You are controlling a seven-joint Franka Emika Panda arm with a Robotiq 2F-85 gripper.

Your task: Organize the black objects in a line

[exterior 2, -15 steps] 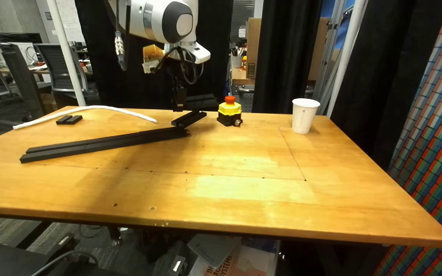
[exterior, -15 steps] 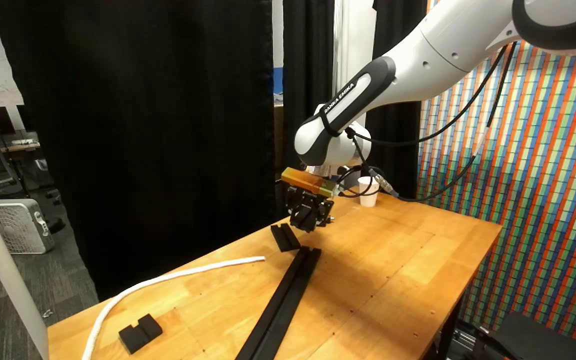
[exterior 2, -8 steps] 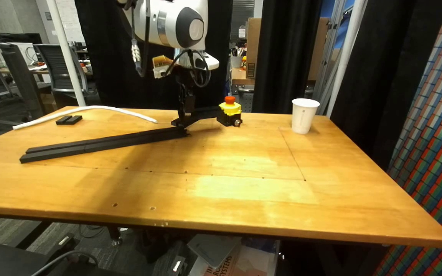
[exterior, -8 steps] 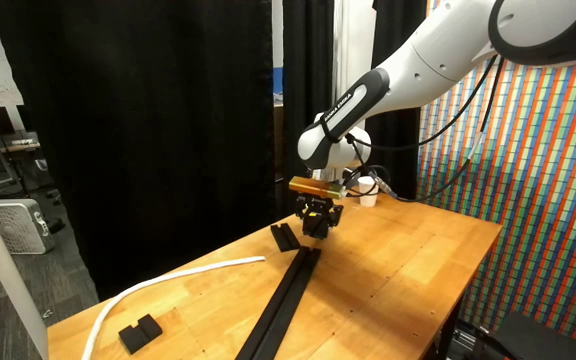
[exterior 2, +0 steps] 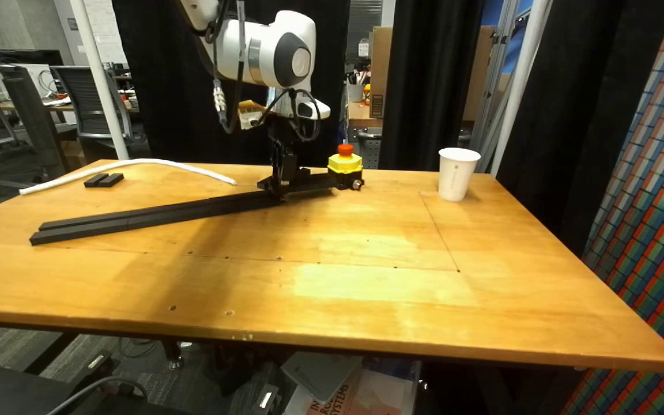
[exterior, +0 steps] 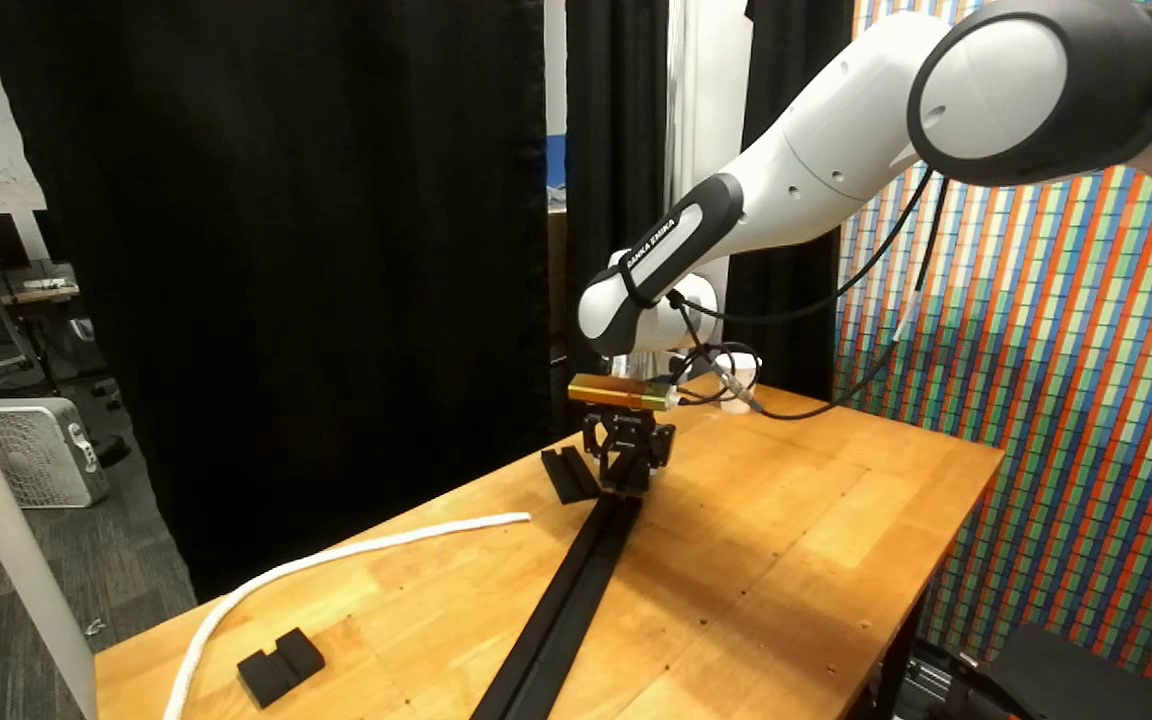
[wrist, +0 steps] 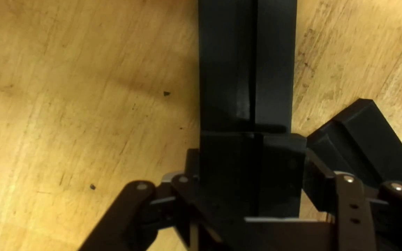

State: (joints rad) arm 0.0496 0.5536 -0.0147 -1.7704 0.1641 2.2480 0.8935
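Black blocks lie end to end as a long grooved strip (exterior: 566, 610) (exterior 2: 159, 216) (wrist: 246, 62) on the table. My gripper (wrist: 253, 174) (exterior: 626, 480) is shut on another black block (wrist: 281, 174) (exterior 2: 316, 183), one finger on each side of it. This held block is low over the table, lined up with the strip's end and appearing slightly above it; whether it touches the table I cannot tell. A short black block (wrist: 365, 143) (exterior: 570, 475) lies angled beside my right finger. One more small black block (exterior: 281, 667) (exterior 2: 104, 180) sits apart near the table's end.
A red and yellow button box (exterior 2: 345, 164) stands close to the held block's far end in an exterior view. A white paper cup (exterior 2: 456, 176) stands farther along. The white rope (exterior: 356, 545) (exterior 2: 153, 164) curves along the table between the small block and the angled one.
My gripper has come down with the black block in it, from above the table to the end of the strip. The other blocks have stayed where they were.
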